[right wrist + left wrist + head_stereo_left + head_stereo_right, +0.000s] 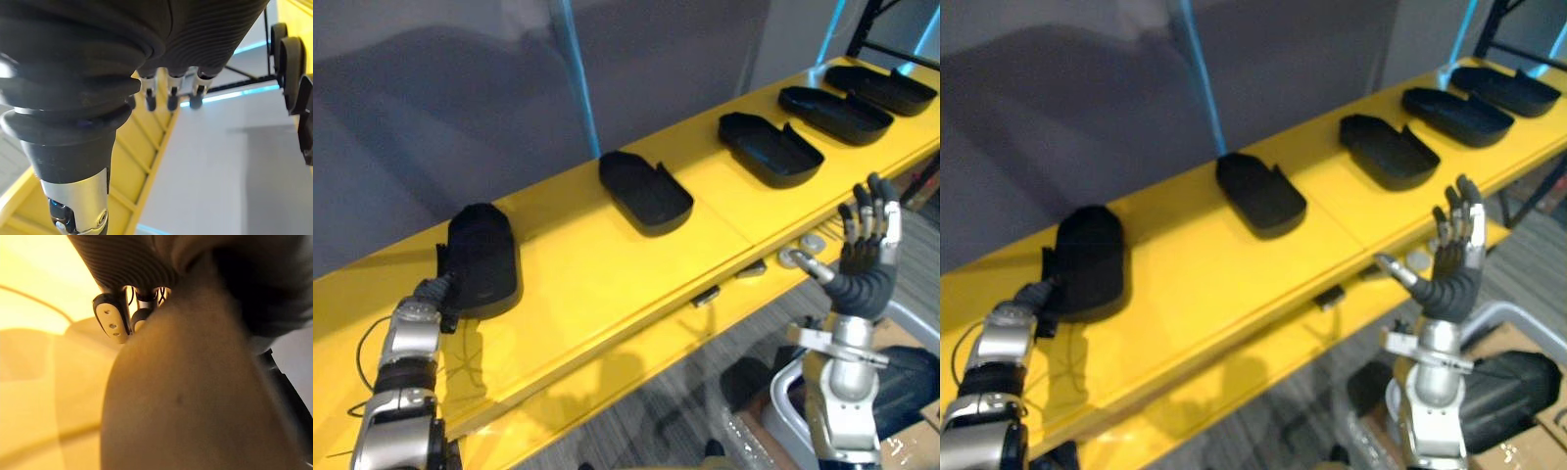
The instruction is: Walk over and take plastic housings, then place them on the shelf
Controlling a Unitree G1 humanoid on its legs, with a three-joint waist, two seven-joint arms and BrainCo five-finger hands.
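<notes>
Left eye view: your left hand (437, 295) seems to touch the nearest housing (481, 257) at eight o'clock on the shelf (607, 269), fingers cannot tell; right hand (864, 257) at four o'clock, fingers spread.

No legible text or labels anywhere

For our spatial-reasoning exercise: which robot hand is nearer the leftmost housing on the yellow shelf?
Left. The left hand is at the leftmost housing; the right hand hovers far to its right.
</notes>
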